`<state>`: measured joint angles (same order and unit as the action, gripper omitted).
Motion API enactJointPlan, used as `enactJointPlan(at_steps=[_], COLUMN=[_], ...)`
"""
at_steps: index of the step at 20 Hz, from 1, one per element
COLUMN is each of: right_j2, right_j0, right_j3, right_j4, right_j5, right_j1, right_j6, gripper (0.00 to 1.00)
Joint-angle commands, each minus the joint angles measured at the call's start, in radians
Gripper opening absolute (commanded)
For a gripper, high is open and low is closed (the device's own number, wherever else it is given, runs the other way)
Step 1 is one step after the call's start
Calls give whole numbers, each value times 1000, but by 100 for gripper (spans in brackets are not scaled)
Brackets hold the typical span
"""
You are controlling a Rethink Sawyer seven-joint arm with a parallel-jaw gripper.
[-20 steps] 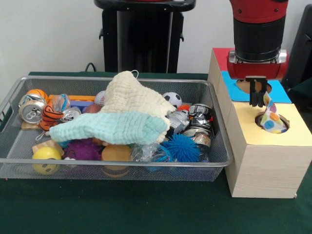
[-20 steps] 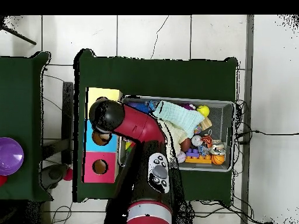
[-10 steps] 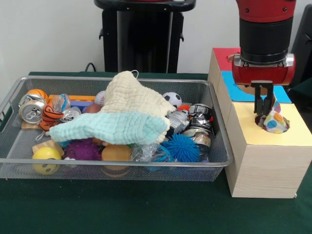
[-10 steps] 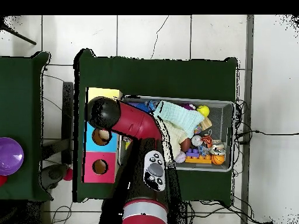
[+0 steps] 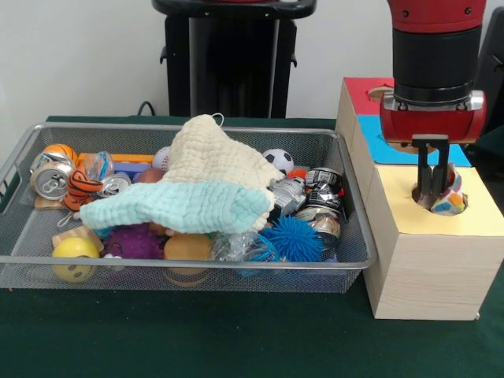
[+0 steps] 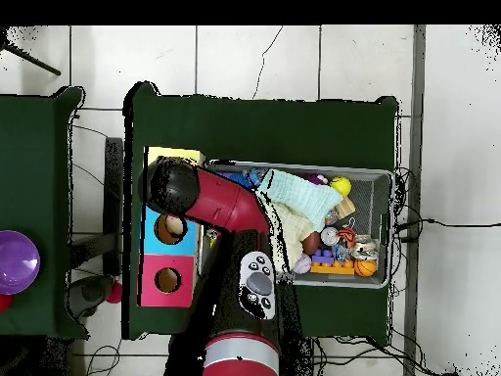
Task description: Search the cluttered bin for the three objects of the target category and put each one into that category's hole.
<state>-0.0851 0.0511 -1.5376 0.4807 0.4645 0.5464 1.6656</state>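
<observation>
Dark green cloth-covered table [image 5: 236,339] fills the lower part of the front view, with a white wall behind it and a black pedestal at top centre. Wide silver wire-mesh tray [image 5: 47,260] sits left of centre, packed with clutter: big cream waffle-weave cloth [image 5: 213,157] partly under a mint-green cloth [image 5: 173,209], crushed silver drink cans [image 5: 53,181] at the left end, a yellow ball [image 5: 75,256] at lower left, a blue spiky ball [image 5: 295,236] lower right, a small soccer ball [image 5: 277,160] near the back wall.

Pale wooden box with a yellow top [image 5: 472,209] stands just right of the tray; blue-topped [image 5: 378,146] and red-topped [image 5: 362,90] sections sit behind it.

Red and black arm comes down at upper right. Its gripper [image 5: 432,189] is at the round dark hole [image 5: 421,197] in the yellow top, fingers close together beside a white polka-dot fabric scrap [image 5: 450,203]. Scrap is mostly down in the hole, a bunched bit showing at the right rim.

Overhead view: arm covers the yellow top at centre left; gripper hidden there.
</observation>
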Motion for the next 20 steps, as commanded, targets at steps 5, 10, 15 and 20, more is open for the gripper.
enactJointPlan(at_steps=[5,10,15,20], right_j2=[-19,-33,-23,9], right_j0=[20,23,20,0], right_j3=[42,83,83,70], right_j4=[-12,-17,-14,-7], right_j5=[66,98,77,151], right_j1=[-104,-168,-196,-209], right_j6=[250,247,233,219], gripper=[0,0,0,0])
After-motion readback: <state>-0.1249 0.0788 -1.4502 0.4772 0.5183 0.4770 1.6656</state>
